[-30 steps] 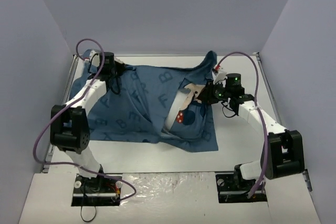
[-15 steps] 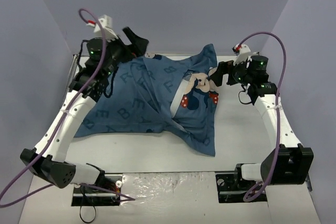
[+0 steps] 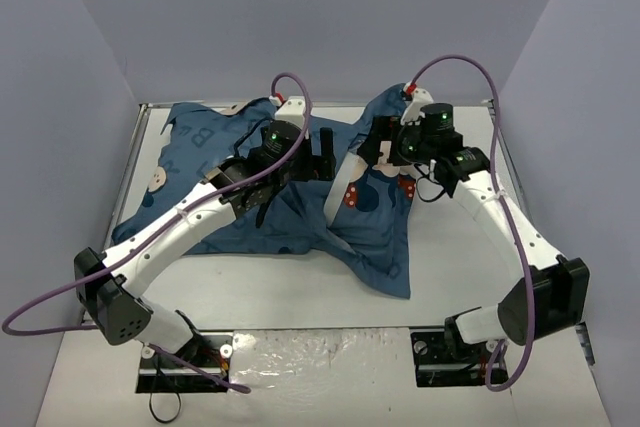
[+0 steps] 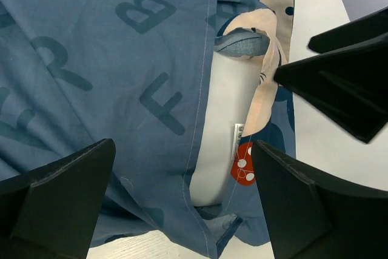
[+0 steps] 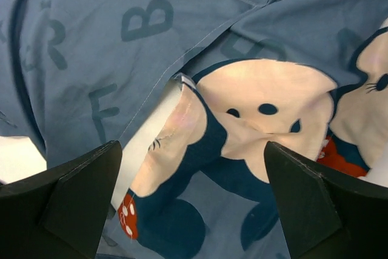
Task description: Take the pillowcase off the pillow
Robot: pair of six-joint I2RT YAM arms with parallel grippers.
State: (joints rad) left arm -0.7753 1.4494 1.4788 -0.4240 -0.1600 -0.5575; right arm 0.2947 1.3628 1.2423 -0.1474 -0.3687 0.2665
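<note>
The dark-blue pillowcase [image 3: 372, 239] lies rumpled across the table, letters and a cream mouse face [image 5: 267, 110] on it. At its open slit a white strip of the pillow [image 3: 335, 197] shows, with a small label; the rest of the pillow is hidden inside. My left gripper [image 3: 325, 155] hovers open above that slit [image 4: 182, 201], nothing between its fingers. My right gripper [image 3: 372, 142] hangs open just to the right, over the mouse print [image 5: 191, 204]. Its black fingers [image 4: 339, 71] show in the left wrist view. The pillow strip [image 4: 218, 131] runs between blue cloth [image 4: 91, 59] and a cream flap.
The left arm [image 3: 190, 222] reaches diagonally over the cloth. Bare white table [image 3: 455, 267] lies to the right and front of the pillowcase. Lilac walls close in the back and both sides. Purple cables [image 3: 470, 67] loop above the arms.
The left arm swung from the far left corner to the middle above the slit. The right gripper shifted left over the mouse print. Both grippers have opened, and the far left cloth lies spread out.
</note>
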